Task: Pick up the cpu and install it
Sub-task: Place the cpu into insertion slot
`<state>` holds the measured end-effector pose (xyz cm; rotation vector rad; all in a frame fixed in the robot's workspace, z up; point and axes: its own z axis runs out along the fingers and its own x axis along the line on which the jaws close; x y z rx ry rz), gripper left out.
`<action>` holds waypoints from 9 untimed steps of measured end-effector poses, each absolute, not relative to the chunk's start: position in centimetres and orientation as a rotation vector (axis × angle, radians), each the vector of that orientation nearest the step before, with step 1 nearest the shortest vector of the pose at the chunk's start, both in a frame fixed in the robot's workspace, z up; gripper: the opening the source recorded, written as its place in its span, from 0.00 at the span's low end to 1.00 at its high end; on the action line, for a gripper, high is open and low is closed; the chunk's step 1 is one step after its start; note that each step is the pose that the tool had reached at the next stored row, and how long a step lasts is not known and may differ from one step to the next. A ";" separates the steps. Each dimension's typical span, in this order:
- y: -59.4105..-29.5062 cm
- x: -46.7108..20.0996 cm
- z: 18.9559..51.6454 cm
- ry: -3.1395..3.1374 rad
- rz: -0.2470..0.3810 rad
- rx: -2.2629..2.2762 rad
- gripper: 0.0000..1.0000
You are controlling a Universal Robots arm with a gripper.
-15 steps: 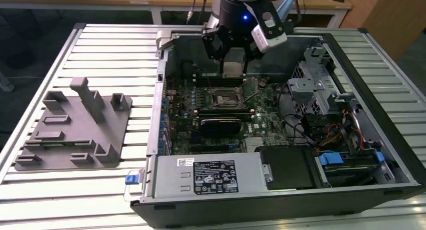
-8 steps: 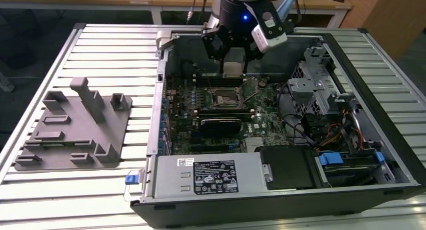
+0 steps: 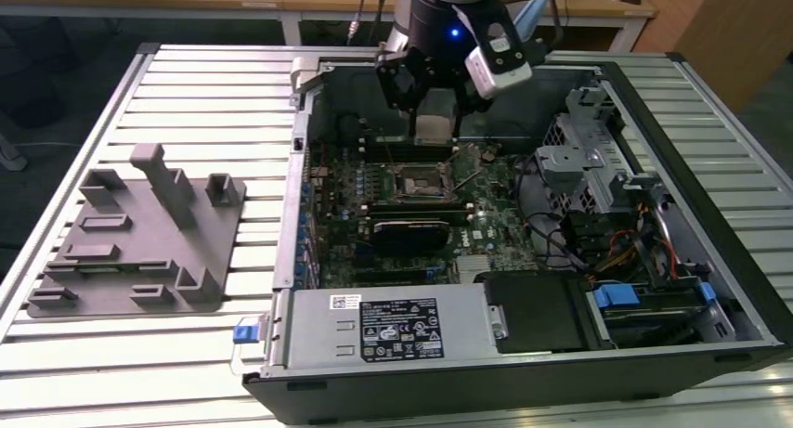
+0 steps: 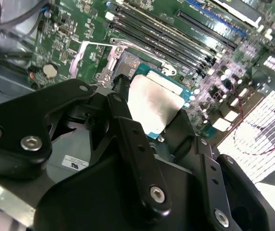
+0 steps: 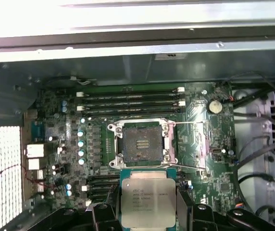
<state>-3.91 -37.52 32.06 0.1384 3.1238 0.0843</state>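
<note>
While the arm hangs over the open computer case (image 3: 694, 103), the end effector (image 5: 148, 212) is closed on the cpu (image 5: 148, 192), with black fingers (image 5: 184, 211) against two opposite edges of the chip

- cpu: silver-grey metal top faces the camera in both wrist views, green border visible along its edges; held clear of the board, not seated
- socket (image 5: 141, 143): open, contact field exposed, metal frame around it; in the first wrist view the cpu sits just beside the socket and overlaps the near edge of the frame
- second wrist view: cpu (image 4: 156, 103) between the fingers, socket (image 4: 128, 62) just beyond it
- exterior view: end effector near the level of the case's rim, above the motherboard (image 3: 477, 224), well above the socket (image 3: 415, 179)
- memory slots (image 5: 130, 96) run in parallel rows on the far side of the socket from the cpu; round coin cell (image 5: 215, 106) near the board's corner
- power supply (image 3: 384, 326) lies along the case edge nearest the exterior camera
- case rests on a slatted metal bench (image 3: 186, 84); grey plastic fixture (image 3: 136, 242) lies on the bench at the exterior view's left, well apart from the case
</note>
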 end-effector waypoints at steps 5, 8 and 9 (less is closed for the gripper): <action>-37.5 -3.9 32.0 3.112 0.083 0.278 0.54; -37.5 -3.9 31.9 3.102 0.083 0.365 0.54; -37.5 -3.9 31.9 3.098 0.082 0.393 0.54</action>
